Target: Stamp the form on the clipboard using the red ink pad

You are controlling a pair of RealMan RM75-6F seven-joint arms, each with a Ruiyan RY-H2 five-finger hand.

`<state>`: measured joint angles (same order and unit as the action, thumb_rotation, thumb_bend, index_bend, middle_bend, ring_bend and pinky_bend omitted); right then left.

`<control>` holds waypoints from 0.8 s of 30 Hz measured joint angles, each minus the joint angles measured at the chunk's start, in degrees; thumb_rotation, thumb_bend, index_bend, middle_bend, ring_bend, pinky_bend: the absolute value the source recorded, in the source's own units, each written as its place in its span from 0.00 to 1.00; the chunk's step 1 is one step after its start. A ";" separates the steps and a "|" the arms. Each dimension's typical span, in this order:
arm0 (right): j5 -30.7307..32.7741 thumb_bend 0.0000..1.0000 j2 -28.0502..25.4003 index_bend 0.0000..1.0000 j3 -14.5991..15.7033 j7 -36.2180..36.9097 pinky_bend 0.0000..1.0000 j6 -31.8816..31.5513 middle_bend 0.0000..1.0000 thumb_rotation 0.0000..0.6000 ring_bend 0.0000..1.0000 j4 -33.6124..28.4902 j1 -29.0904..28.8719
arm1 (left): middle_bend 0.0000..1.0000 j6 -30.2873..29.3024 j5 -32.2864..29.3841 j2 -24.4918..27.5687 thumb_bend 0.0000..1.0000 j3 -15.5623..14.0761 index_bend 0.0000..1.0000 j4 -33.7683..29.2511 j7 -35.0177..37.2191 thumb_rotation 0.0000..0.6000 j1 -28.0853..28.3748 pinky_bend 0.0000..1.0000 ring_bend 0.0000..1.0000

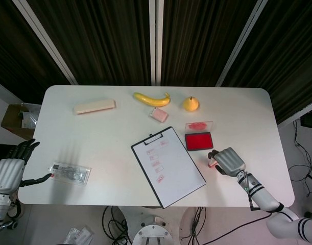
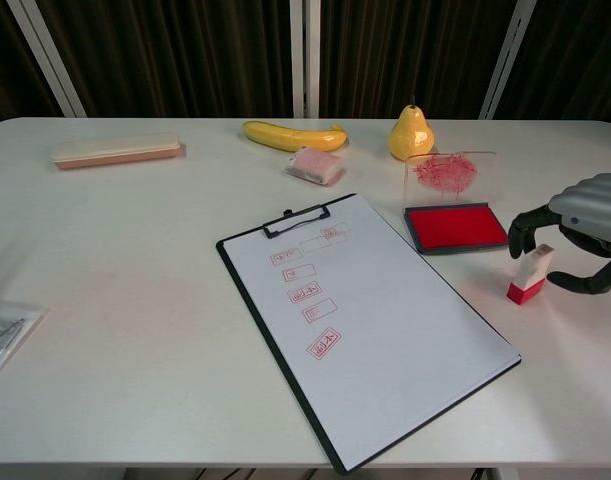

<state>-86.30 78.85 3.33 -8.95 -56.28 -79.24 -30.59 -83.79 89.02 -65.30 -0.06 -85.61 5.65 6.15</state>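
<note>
Right hand (image 2: pixel 585 235): fingers (image 2: pixel 526 226) curled but spread, grasping nothing; the stamp (image 2: pixel 528 276) stands tilted on the table (image 2: pixel 135 250) just inside them, seemingly untouched. The open red ink pad (image 2: pixel 455 227) lies just beyond the fingertips, the clipboard (image 2: pixel 370 320) with its stamped form further out. Left hand (image 1: pixel 7 171): released, fingers apart, a clear packet (image 1: pixel 70 173) nearby
</note>
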 measured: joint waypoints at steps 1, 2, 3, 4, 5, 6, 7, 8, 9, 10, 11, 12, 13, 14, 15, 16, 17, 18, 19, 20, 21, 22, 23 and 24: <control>-0.02 0.32 -0.06 0.37 0.04 -0.04 0.87 -0.14 0.36 1.00 0.76 -0.07 0.14 | 0.08 -0.01 0.00 -0.01 0.06 -0.01 0.11 0.03 0.00 0.41 -0.01 0.18 0.09; -0.07 0.32 -0.10 0.37 0.06 -0.05 0.87 -0.29 0.36 1.00 0.76 -0.12 0.24 | 0.08 -0.03 -0.01 -0.01 0.06 -0.01 0.11 0.06 0.00 0.41 -0.02 0.18 0.09; -0.13 0.32 -0.15 0.37 0.08 -0.06 0.87 -0.46 0.36 1.00 0.76 -0.19 0.35 | 0.08 -0.03 -0.03 -0.02 0.06 -0.01 0.11 0.09 -0.01 0.41 -0.03 0.18 0.09; -0.20 0.32 -0.25 0.37 0.10 -0.08 0.87 -0.68 0.36 1.00 0.76 -0.30 0.50 | 0.08 -0.03 -0.04 -0.02 0.06 -0.01 0.11 0.10 -0.01 0.41 -0.04 0.18 0.09; -0.26 0.32 -0.34 0.37 0.10 -0.07 0.87 -0.84 0.36 1.00 0.76 -0.40 0.60 | 0.08 -0.04 -0.03 -0.01 0.06 -0.01 0.11 0.09 -0.01 0.41 -0.04 0.18 0.09; -0.33 0.32 -0.43 0.37 0.09 -0.03 0.87 -1.01 0.36 1.00 0.76 -0.51 0.68 | 0.08 -0.08 0.00 -0.01 0.06 -0.01 0.11 0.08 -0.02 0.41 -0.04 0.18 0.09; -0.46 0.32 -0.57 0.37 0.05 0.05 0.87 -1.33 0.36 1.00 0.77 -0.69 0.77 | 0.08 -0.12 0.02 0.00 0.06 -0.01 0.11 0.07 -0.02 0.42 -0.05 0.18 0.09; -0.60 0.32 -0.72 0.37 0.01 0.11 0.87 -1.65 0.36 1.00 0.77 -0.87 0.86 | 0.08 -0.16 0.03 0.00 0.06 0.00 0.11 0.06 -0.03 0.42 -0.06 0.18 0.09; -0.79 0.32 -0.91 0.37 -0.05 0.17 0.87 -2.10 0.36 1.00 0.77 -1.10 0.96 | 0.08 -0.24 0.03 0.02 0.07 0.01 0.11 0.03 -0.04 0.41 -0.10 0.18 0.09; -1.13 0.32 -1.26 0.37 -0.11 0.25 0.87 -2.92 0.35 1.00 0.77 -1.52 1.15 | 0.08 -0.29 0.02 0.04 0.07 0.01 0.11 0.01 -0.04 0.42 -0.13 0.18 0.09; -1.48 0.32 -1.61 0.36 -0.16 0.33 0.87 -3.70 0.35 1.00 0.77 -1.94 1.34 | 0.08 -0.33 0.01 0.06 0.07 0.00 0.11 -0.01 -0.05 0.41 -0.16 0.18 0.09; -1.90 0.32 -2.05 0.36 -0.19 0.42 0.87 -4.64 0.35 1.00 0.77 -2.48 1.58 | 0.08 -0.40 0.00 0.11 0.07 0.00 0.11 -0.05 -0.05 0.42 -0.20 0.18 0.09; -2.57 0.31 -2.80 0.35 -0.21 0.52 0.87 -6.14 0.35 1.00 0.76 -3.35 1.97 | 0.08 -0.46 -0.01 0.17 0.07 0.01 0.11 -0.10 -0.04 0.42 -0.24 0.18 0.09; -3.16 0.30 -3.48 0.33 -0.22 0.57 0.87 -7.45 0.35 1.00 0.76 -4.08 2.33 | 0.08 -0.53 -0.02 0.24 0.07 0.02 0.11 -0.17 -0.03 0.42 -0.28 0.18 0.09; -3.78 0.30 -4.22 0.32 -0.23 0.61 0.87 -8.93 0.35 1.00 0.76 -4.85 2.76 | 0.08 -0.66 -0.01 0.34 0.07 0.04 0.11 -0.28 -0.03 0.42 -0.32 0.18 0.09; -4.63 0.29 -5.18 0.31 -0.29 0.72 0.85 -11.18 0.35 1.00 0.73 -5.80 3.43 | 0.08 -0.76 0.00 0.43 0.06 0.06 0.11 -0.39 -0.05 0.42 -0.35 0.18 0.09; -5.25 0.28 -5.84 0.30 -0.38 0.85 0.84 -13.09 0.35 1.00 0.69 -6.42 4.02 | 0.08 -0.87 0.01 0.53 0.06 0.10 0.11 -0.53 -0.07 0.42 -0.37 0.18 0.09; -5.84 0.28 -6.42 0.26 -0.50 1.06 0.76 -15.19 0.33 1.00 0.58 -6.94 4.68 | 0.08 -1.01 0.04 0.69 0.06 0.15 0.11 -0.75 -0.09 0.42 -0.40 0.18 0.09; -6.57 0.27 -7.14 0.19 -0.70 1.46 0.66 -18.24 0.29 1.00 0.45 -7.50 5.69 | 0.08 -1.13 0.08 0.83 0.06 0.19 0.11 -0.93 -0.12 0.42 -0.42 0.18 0.09; -7.02 0.27 -7.71 0.14 -0.84 1.79 0.55 -20.64 0.24 1.00 0.34 -7.85 6.57 | 0.08 -1.24 0.11 0.98 0.07 0.24 0.11 -1.10 -0.17 0.42 -0.43 0.18 0.09; -7.34 0.26 -8.33 0.07 -0.99 2.06 0.37 -23.03 0.15 1.00 0.18 -8.21 7.60 | 0.08 -1.41 0.14 1.16 0.06 0.32 0.11 -1.27 -0.29 0.42 -0.45 0.18 0.09; -7.46 0.24 -9.34 0.01 -1.15 2.19 0.19 -25.99 0.07 1.00 0.07 -8.82 9.26 | 0.08 -1.54 0.16 1.26 0.06 0.37 0.11 -1.37 -0.39 0.42 -0.47 0.18 0.09; -7.21 0.23 -10.21 0.00 -1.29 1.98 0.07 -27.85 0.02 1.00 0.01 -9.43 10.65 | 0.08 -1.65 0.17 1.35 0.06 0.42 0.11 -1.42 -0.48 0.42 -0.50 0.18 0.09; -6.59 0.22 -11.04 0.00 -1.44 1.43 0.02 -29.23 0.00 1.00 0.00 -10.16 12.03 | 0.08 -1.74 0.16 1.41 0.06 0.47 0.11 -1.44 -0.52 0.42 -0.54 0.18 0.09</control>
<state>-92.89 67.82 1.89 -7.52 -85.51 -89.39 -18.55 -85.54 89.18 -63.89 0.40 -87.05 5.13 5.61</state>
